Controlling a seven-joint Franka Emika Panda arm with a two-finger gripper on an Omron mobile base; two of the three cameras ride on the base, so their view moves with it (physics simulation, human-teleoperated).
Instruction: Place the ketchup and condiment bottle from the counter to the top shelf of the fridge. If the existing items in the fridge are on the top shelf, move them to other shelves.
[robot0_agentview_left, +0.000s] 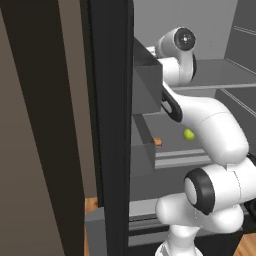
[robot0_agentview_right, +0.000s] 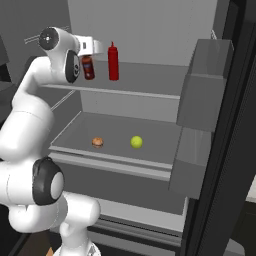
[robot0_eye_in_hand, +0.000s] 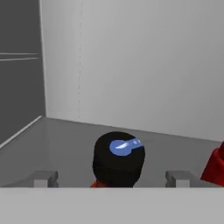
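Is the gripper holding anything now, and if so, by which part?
Nothing is held. The gripper is open; its jaws stand apart on either side of the condiment bottle, which stands on the top shelf.

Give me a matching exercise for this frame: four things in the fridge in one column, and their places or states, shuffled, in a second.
Things:
1. ketchup bottle
2. condiment bottle
3. lime
4. gripper

Places or states:
A. on the lower shelf, right of the small orange-brown food item
B. open, fingers apart on either side of a black cap
C. on the top shelf, red, standing clear of the hand
D. on the top shelf, black-capped, between the fingers

Pairs: 1-C, 2-D, 3-A, 4-B
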